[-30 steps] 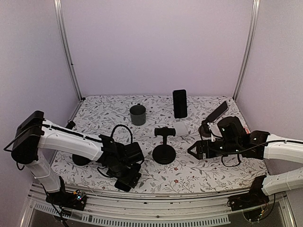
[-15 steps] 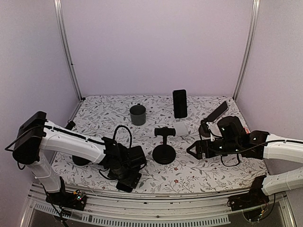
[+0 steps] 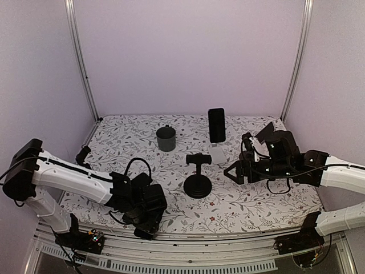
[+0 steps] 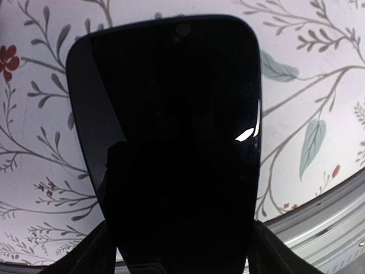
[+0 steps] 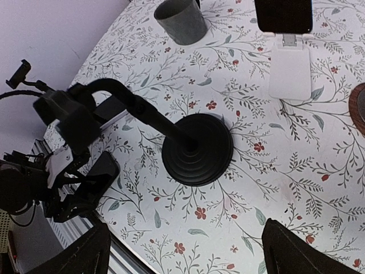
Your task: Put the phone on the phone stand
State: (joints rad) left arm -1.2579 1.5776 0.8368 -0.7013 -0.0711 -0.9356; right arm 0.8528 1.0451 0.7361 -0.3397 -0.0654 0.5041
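My left gripper (image 3: pixel 144 220) is shut on a black phone (image 3: pixel 142 229), held low over the table's front edge, left of centre. In the left wrist view the phone (image 4: pixel 177 142) fills the frame, screen up, between both fingers (image 4: pixel 94 254). The black phone stand (image 3: pixel 198 177) has a round base, a slanted post and a clamp head; it stands mid-table, to the right of and behind the phone. My right gripper (image 3: pixel 231 171) is open and empty, hovering right of the stand. The right wrist view shows the stand's base (image 5: pixel 197 149), the held phone (image 5: pixel 100 174) and the open gripper (image 5: pixel 188 257).
A second phone (image 3: pixel 216 124) leans on a white stand (image 3: pixel 218 153) at the back. A dark green cup (image 3: pixel 166 138) stands back left of centre. A tilted black holder (image 3: pixel 263 133) is behind my right arm. A small black clip (image 3: pixel 83 153) sits at the left edge.
My left gripper has moved a little left and nearer the front edge. My right gripper has moved back and up a little, still open.
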